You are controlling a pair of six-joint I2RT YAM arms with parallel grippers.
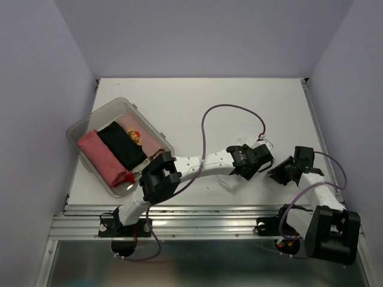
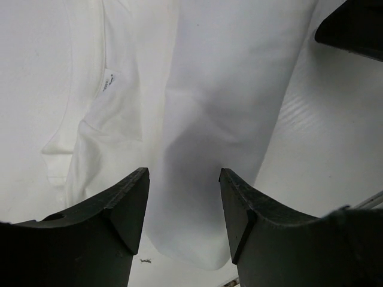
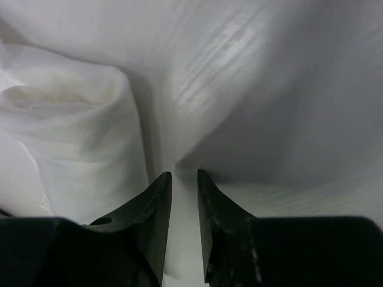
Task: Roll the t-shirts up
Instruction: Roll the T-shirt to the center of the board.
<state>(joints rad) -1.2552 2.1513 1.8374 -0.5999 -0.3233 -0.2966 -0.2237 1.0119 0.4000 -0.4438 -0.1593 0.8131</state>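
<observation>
From above, we see the white desk (image 1: 209,95) with a clear plastic tub (image 1: 96,113) at its left. In the tub lie a salmon-pink t-shirt (image 1: 96,149), a black t-shirt (image 1: 122,146) and a pale t-shirt with red-yellow print (image 1: 136,136). The left tool (image 1: 248,162) and the right tool (image 1: 281,173) stand close together at the right part of the desk.

In the left wrist view, the left tool (image 2: 182,179) is wide open and holds nothing. Under it lies the white t-shirt (image 2: 227,107), folded into a long strip, with a small neck label (image 2: 109,81) at the left.

In the right wrist view, the right tool (image 3: 184,179) is narrow, with a slim gap between the tips. We see no cloth between them. The rolled end of the white t-shirt (image 3: 78,131) stands just left of it.
</observation>
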